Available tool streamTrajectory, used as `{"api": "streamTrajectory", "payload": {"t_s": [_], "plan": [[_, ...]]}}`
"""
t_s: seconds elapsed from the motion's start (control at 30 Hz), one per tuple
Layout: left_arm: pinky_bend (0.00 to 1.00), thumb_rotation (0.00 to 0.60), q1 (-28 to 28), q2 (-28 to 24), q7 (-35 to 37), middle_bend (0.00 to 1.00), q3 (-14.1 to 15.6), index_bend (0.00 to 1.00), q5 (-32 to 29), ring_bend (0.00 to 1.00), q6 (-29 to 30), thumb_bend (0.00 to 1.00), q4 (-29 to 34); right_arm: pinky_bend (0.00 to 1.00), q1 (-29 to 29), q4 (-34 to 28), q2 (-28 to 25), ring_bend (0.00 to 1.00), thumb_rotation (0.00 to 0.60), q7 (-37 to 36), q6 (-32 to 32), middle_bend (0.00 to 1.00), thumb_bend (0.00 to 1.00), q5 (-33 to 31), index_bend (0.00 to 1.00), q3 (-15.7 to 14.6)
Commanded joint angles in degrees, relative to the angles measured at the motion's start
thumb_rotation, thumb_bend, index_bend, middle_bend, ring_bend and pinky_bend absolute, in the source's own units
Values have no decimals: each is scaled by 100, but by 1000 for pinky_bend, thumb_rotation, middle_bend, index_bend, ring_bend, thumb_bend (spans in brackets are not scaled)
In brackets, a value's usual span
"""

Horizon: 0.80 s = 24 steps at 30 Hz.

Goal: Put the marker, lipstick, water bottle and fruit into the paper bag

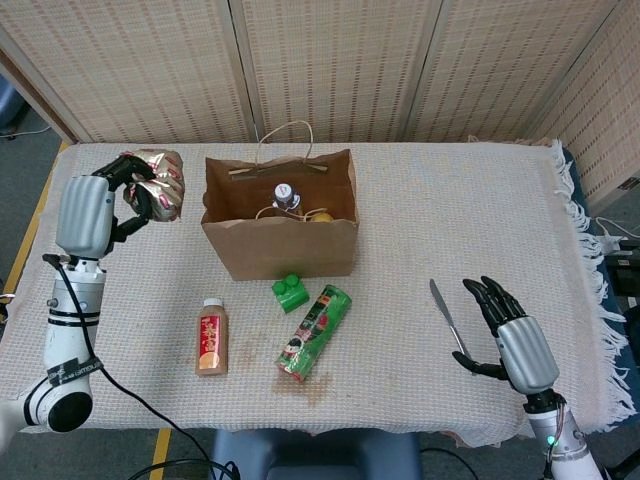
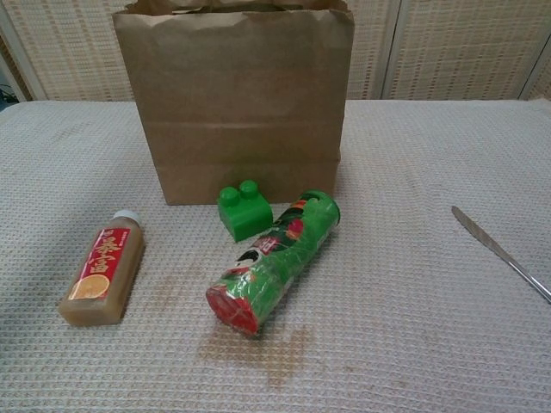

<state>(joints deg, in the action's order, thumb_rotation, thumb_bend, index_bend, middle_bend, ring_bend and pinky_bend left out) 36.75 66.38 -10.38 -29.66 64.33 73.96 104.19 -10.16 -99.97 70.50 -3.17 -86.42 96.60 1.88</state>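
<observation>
So the paper bag [image 1: 280, 225] stands upright in the middle of the table with its mouth open, which is why you can look straight down and spot a bottle cap [image 1: 284, 192] and something yellowish [image 1: 320, 215] inside. Probably the water bottle and a fruit, so I'd guess part of the job is done. Can't make out a marker or lipstick in there.

The left hand [image 1: 110, 200] is up just left of the bag's top edge, fingers wrapped round a crinkly foil snack pack [image 1: 158, 185], carried high enough to clear the rim. Whether it's headed into the bag, no idea.

In front of the bag: a green toy block [image 2: 244, 210] almost touching its base, a green tube [image 2: 274, 261] lying on its side, and a juice bottle [image 2: 102, 267] flat to the front-left.

The right hand [image 1: 512, 338] sits well off to the bag's right, fingers spread, holding nothing, next to a knife [image 1: 448, 316].
</observation>
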Motion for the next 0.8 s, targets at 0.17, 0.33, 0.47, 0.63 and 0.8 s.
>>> {"api": "streamTrajectory", "payload": {"t_s": [0.17,0.33,0.47,0.63,0.8], "plan": [[911,600,700,400,-689,822,68,759,-112,813,-321,666,-35,175,-22,-5,-24,37,600,-59,74,103,27,-74,0,10],[911,600,1205,862,-1018,822,97,759,-355,812,-552,672,-388,175,-59,-21,-41,37,600,-137,185,103,27,-175,0,24],[910,600,1362,1028,-1082,822,91,759,-468,812,-622,675,-519,175,-69,-26,-43,37,600,-164,207,103,27,-203,0,33],[719,600,1977,1587,-1495,611,228,607,-872,619,-1125,585,-1251,175,-112,-51,-96,37,600,-300,363,103,27,-296,0,12],[353,600,2158,1650,-1677,101,275,149,-1305,153,-1326,400,-1263,175,-136,-44,-151,33,600,-413,417,103,27,-327,0,14]]}}
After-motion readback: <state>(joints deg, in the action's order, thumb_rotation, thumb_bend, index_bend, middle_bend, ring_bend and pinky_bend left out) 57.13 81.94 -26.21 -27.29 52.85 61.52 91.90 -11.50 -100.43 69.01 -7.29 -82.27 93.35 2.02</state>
